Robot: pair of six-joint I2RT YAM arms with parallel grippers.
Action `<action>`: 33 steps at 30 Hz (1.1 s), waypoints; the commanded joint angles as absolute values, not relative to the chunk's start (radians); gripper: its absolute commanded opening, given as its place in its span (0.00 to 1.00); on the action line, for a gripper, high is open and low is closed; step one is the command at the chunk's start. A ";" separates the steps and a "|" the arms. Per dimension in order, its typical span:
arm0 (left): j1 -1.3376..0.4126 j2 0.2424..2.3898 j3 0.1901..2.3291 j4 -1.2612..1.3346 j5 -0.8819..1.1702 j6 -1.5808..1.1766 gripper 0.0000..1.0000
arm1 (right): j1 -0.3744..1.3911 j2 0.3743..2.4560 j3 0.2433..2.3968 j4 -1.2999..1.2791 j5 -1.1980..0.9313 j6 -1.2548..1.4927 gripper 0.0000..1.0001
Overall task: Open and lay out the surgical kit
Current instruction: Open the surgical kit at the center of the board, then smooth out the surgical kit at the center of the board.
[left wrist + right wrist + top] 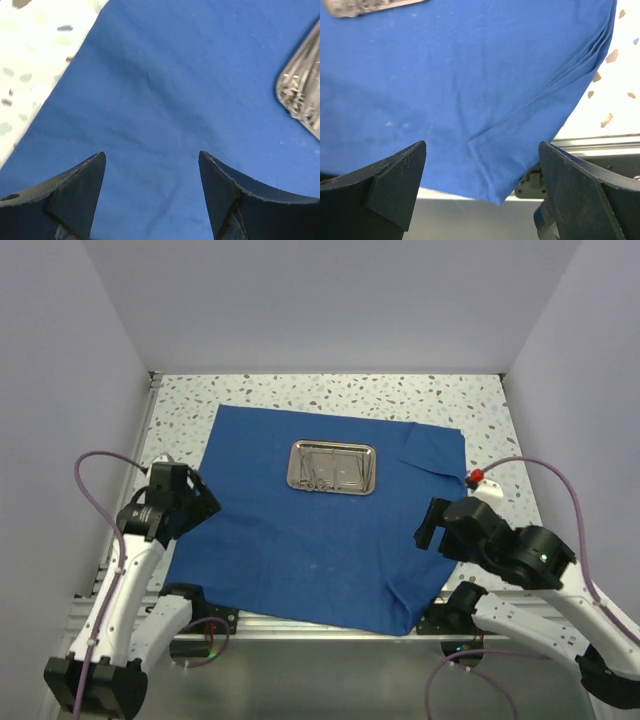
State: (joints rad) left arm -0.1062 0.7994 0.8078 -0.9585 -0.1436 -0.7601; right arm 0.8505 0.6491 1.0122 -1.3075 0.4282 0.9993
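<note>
The royal-blue cloth wrap (310, 540) lies spread open on the speckled table. A small shiny steel tray (333, 467) sits on its far middle, with thin silver instruments (325, 472) inside. My left gripper (205, 502) is open and empty over the cloth's left edge; the left wrist view shows cloth (165, 100) between the jaws and the tray's corner (302, 95) at right. My right gripper (428, 525) is open and empty over the cloth's near right part. In the right wrist view the cloth's near corner (520, 170) hangs over the table's front edge, with a folded edge beside it.
White walls enclose the table on three sides. A metal rail (300, 625) runs along the near edge. A small red cable connector sits on my right arm. The cloth's far right corner (425, 445) is folded over. Purple cables (90, 490) loop from both arms.
</note>
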 commanded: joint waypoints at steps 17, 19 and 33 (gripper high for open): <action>0.066 1.796 1.317 -0.428 0.031 -0.445 0.78 | 0.194 1.549 1.341 -0.922 0.483 0.604 0.99; 0.075 1.874 1.385 -0.422 0.035 -0.430 0.78 | 0.129 1.583 1.350 -0.890 0.473 0.614 0.98; 0.133 2.140 1.563 -0.380 0.138 -0.416 0.75 | -0.092 1.890 1.393 -0.741 0.305 0.604 0.98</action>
